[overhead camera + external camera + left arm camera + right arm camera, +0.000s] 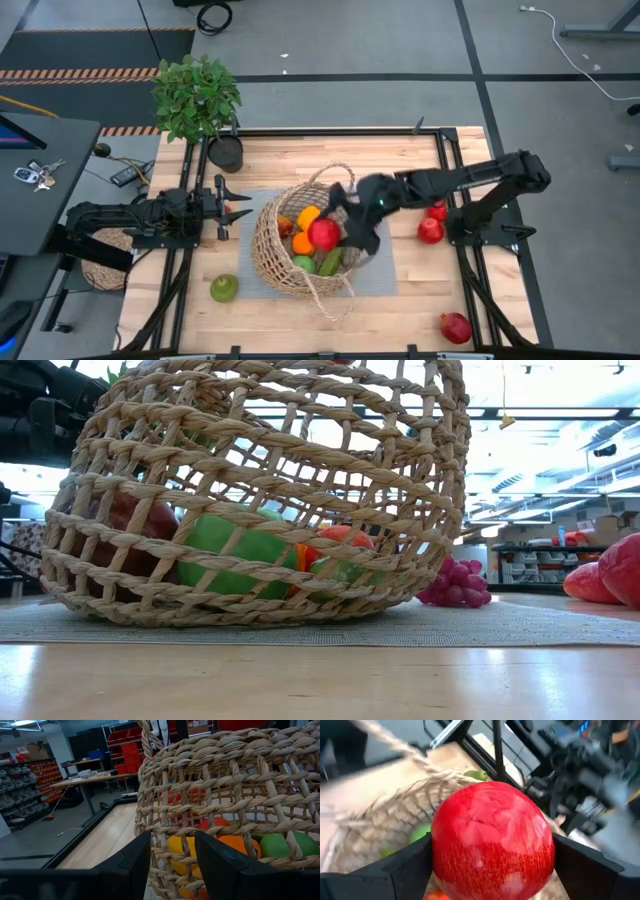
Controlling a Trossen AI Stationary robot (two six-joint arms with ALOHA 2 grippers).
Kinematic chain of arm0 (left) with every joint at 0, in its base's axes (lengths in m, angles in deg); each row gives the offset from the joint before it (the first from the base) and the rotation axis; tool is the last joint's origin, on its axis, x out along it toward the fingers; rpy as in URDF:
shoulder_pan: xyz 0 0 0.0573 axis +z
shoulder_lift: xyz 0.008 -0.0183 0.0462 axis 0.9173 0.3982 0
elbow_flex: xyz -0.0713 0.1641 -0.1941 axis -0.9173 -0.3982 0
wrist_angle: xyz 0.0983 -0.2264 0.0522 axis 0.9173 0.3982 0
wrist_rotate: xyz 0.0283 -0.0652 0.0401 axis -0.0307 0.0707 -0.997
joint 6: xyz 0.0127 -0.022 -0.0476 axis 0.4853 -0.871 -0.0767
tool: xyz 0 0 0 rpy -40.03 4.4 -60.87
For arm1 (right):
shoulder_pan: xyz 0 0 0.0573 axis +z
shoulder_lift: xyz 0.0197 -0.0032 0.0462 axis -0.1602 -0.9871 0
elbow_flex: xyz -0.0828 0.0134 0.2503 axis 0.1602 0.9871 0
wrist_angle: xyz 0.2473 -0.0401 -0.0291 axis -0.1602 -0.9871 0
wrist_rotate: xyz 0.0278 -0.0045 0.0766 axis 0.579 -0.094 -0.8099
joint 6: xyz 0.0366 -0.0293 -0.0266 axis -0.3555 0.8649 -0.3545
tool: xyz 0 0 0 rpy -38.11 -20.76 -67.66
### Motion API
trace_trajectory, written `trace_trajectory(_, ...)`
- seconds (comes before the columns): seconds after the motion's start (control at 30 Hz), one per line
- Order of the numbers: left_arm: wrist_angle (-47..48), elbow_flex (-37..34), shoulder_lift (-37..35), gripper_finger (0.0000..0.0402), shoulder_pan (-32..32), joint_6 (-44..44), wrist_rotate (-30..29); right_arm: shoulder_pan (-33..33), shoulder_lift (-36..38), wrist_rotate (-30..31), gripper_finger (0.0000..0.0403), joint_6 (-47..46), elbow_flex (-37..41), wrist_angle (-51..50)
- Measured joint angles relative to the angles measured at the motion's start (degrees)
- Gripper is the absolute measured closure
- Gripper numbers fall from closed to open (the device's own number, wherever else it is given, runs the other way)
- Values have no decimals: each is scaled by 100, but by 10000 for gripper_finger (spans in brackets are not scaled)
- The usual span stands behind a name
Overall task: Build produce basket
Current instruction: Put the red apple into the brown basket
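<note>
Right now the right gripper is clamped on a red apple, its two dark fingers spread wide against the fruit's flanks, as the right wrist view shows. Directly beneath and just beyond that fruit lies the basket, so the relation that matters is vertical: the apple hangs over the basket's open mouth, above the produce already inside, and the release, as I judge it, only needs the jaws to part with the fruit clear of the rim. From above, the apple sits over the middle of the basket, among an orange, a yellow pepper and green pieces near the lower rim.

The basket rests tilted on a grey mat in the centre of the table, its mouth towards the right arm, which is plainly the nearer arm for loading. The left gripper, fingers partly open and holding nothing, waits just beside the basket's left wall.

Farther out, loose produce remains on the table: a green apple near the front left, two red fruits by the right arm's base, a pomegranate at the front right, and purple grapes behind the basket in the low view. A leafy potted plant stands at the far left corner.
</note>
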Motion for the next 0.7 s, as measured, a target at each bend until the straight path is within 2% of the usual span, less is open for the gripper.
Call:
trace_trajectory(0.17,-2,-2,-1,241,-1,1,1,-427,0,-148,33,-1018,0,-572)
trace_trajectory(0.4,-2,1,0,241,-2,2,0,-646,-34,-290,33,-1498,0,-1998)
trace_trajectory(0.7,2,1,-2,241,1,2,2,-647,-290,-482,19,-2409,0,-2101)
